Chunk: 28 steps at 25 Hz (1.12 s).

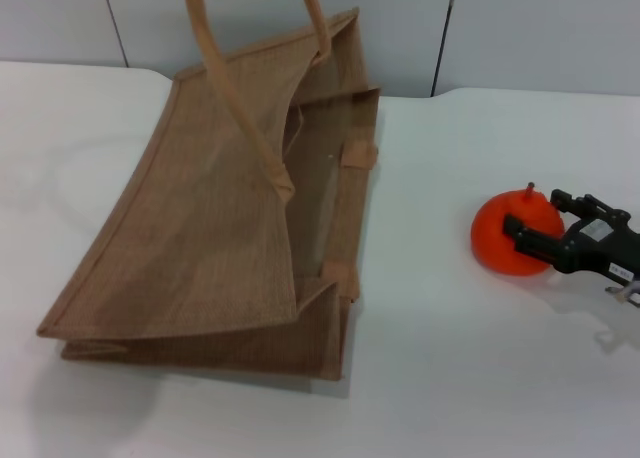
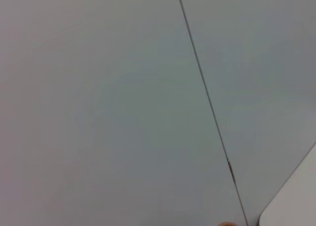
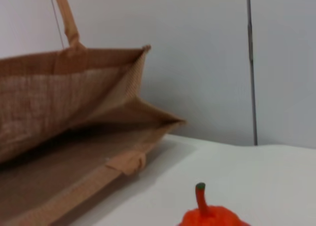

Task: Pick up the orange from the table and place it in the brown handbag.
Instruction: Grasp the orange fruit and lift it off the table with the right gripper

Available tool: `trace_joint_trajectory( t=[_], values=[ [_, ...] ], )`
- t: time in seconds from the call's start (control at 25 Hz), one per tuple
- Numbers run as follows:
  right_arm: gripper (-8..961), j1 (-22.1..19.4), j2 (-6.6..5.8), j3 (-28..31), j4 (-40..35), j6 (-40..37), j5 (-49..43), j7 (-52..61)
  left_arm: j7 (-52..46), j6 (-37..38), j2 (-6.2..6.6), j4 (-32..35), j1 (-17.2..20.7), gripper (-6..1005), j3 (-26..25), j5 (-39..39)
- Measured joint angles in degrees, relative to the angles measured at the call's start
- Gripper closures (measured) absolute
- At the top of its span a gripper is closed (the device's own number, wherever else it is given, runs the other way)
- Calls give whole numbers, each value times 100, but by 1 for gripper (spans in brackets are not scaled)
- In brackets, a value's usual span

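The bare white counter (image 1: 450, 378) lies nearest, and on it at the right sits the orange (image 1: 505, 238), stem up, with the right tool (image 1: 527, 236) set around its side, fingers apart and not yet lifting it. The brown handbag (image 1: 200, 238) lies well apart to the left, mouth open towards the fruit (roomy enough, I judge). Grasp, carry and drop all remain. Beyond stands a pale panelled wall (image 1: 540, 28). The left tool is out of view.

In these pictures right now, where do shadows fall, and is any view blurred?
Head view: the brown handbag casts a soft shadow on the table beneath it; the orange throws little. Right wrist view: bag edges look soft. Left wrist view: only a plain wall panel.
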Motion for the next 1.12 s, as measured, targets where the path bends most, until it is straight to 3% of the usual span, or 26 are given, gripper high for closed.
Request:
trace_joint_trajectory(
  t=[0.32, 0.6, 0.8, 1.0, 1.12],
  values=[
    [60, 53, 82, -9, 62, -549, 3, -1, -3, 0, 0, 2, 0, 881, 0, 0],
    [61, 96, 123, -110, 182, -462, -35, 15, -5, 0, 0, 14, 0, 882, 0, 141],
    [62, 96, 84, -250, 217, -221, -38, 98, -7, 0, 0, 51, 0, 882, 0, 147],
    [224, 144, 75, -289, 201, -275, -30, 127, 1, 0, 0, 56, 0, 883, 0, 150],
    [274, 168, 77, -294, 197, -313, -5, 132, 7, 0, 0, 61, 0, 883, 0, 150]
  ],
)
